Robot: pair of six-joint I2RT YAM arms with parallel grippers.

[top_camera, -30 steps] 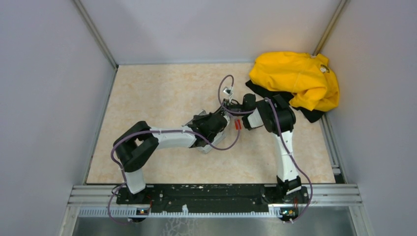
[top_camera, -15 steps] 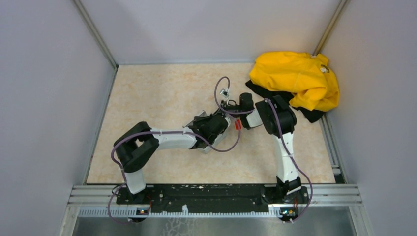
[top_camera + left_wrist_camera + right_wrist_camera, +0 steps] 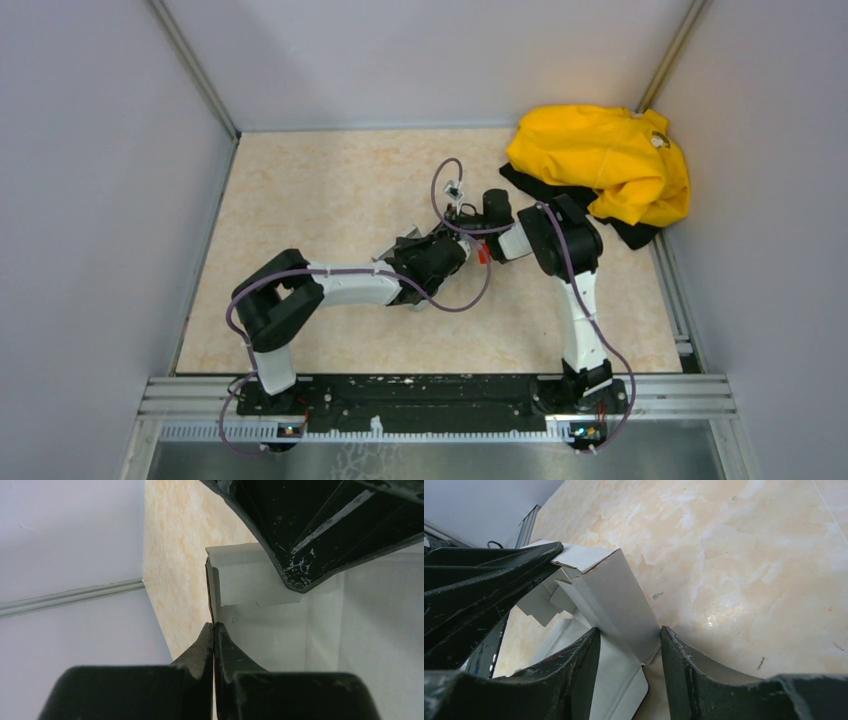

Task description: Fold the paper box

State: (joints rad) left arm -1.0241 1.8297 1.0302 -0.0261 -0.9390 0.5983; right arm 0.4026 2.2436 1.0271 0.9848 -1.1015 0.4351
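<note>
The paper box point(image 3: 280, 630) is pale grey-white card, partly folded, near the table's middle; only a sliver of the paper box point(image 3: 393, 246) shows past the arms in the top view. My left gripper point(image 3: 214, 627) is shut on the thin edge of one box wall. My right gripper point(image 3: 629, 630) is open, its fingers on either side of an upright flap of the paper box point(image 3: 609, 595). In the top view the left gripper point(image 3: 440, 256) and right gripper point(image 3: 468, 243) meet over the box and hide most of it.
A yellow garment point(image 3: 600, 160) over dark cloth lies at the back right corner. Grey walls close in the beige table point(image 3: 330, 190) on three sides. Purple cables loop over both wrists.
My right wrist has shifted a little to the left, closer to the left gripper. The left arm has barely moved and keeps its pinch on the box wall.
</note>
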